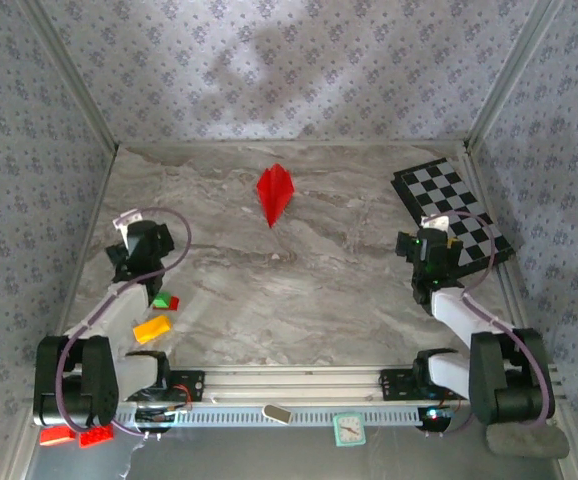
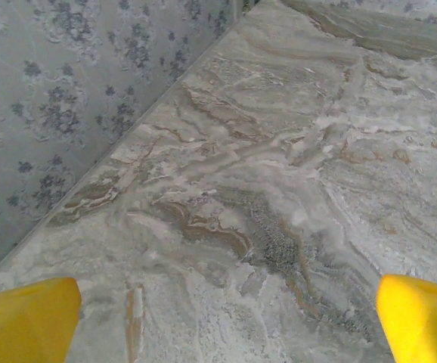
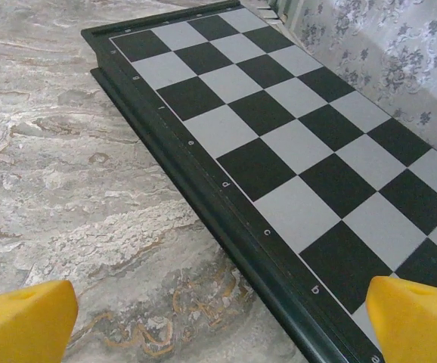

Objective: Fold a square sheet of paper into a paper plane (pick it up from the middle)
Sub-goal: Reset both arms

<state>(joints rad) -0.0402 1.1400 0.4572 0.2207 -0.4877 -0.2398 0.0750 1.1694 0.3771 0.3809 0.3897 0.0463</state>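
The red paper (image 1: 274, 192) lies flat on the marble table at the far middle, folded into a narrow pointed dart with a centre crease, its tip toward the arms. My left gripper (image 1: 131, 238) hovers at the left side, well away from the paper. In the left wrist view it (image 2: 226, 321) is open, its yellow fingertips (image 2: 26, 321) wide apart over bare marble. My right gripper (image 1: 427, 240) sits at the right, by the checkered board's near edge. It (image 3: 222, 321) is open too, holding nothing, with one fingertip (image 3: 419, 318) over the board.
A black-and-white checkered board (image 1: 454, 210) (image 3: 279, 128) lies at the far right against the wall. Small red and green bricks (image 1: 165, 300) and a yellow one (image 1: 152, 328) sit by the left arm. Patterned walls close in three sides.
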